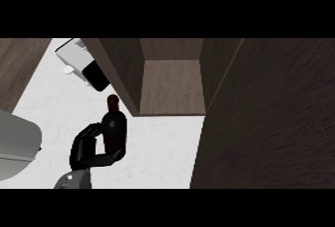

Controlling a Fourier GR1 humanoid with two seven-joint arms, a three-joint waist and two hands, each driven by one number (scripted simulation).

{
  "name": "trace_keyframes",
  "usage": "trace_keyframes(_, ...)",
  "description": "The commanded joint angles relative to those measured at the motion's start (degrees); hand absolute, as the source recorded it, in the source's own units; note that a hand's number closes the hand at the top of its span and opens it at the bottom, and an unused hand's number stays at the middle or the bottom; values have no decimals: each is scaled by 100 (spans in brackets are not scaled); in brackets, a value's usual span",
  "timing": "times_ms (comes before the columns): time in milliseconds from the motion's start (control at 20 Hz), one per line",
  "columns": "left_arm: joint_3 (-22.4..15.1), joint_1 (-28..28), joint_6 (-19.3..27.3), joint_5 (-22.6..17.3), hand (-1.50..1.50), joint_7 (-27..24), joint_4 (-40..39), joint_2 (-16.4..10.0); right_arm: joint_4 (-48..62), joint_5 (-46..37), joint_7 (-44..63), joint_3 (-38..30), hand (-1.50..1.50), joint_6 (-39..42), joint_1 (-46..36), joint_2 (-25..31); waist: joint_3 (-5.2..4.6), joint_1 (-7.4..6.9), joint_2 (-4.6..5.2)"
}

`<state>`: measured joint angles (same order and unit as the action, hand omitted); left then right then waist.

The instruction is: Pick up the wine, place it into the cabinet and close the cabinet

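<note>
The left hand (88,153) has its fingers (83,138) curled round the lower body of the wine (114,126), over the white table (160,148). The bottle's neck points to twelve o'clock. The open cabinet (171,88) lies at one o'clock, near the neck. The forearm comes in from seven o'clock.

Glossy dark glass wine bottle (114,126) — matt wood-grain cabinet (170,84) — pale marbled counter (160,150).

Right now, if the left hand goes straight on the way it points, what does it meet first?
Probably the cabinet's left side wall: the left hand and its wine bottle aim just left of the opening, though depth is unclear.
</note>
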<state>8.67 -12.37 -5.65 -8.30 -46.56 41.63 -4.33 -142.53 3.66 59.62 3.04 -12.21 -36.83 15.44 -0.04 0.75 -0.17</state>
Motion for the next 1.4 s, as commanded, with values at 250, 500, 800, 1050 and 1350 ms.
trace_keyframes(250,-385,-274,420,476,150,-296,269,163,-174,920,81,-737,-150,260,197,162,5,-32,13)
trace_keyframes(500,-589,-155,116,474,150,-139,789,130,-572,669,242,-380,-150,240,445,148,5,-37,2)
trace_keyframes(800,-1327,252,522,442,150,690,2530,426,-320,524,567,-268,-150,-40,-88,119,5,-94,-37)
trace_keyframes(1050,-2010,478,651,-143,150,1740,3773,430,-278,761,126,-544,-150,247,347,132,11,-93,-25)
trace_keyframes(1350,-2371,-419,1681,-431,150,3170,4506,433,-69,765,82,-610,-150,184,78,98,6,-52,-7)
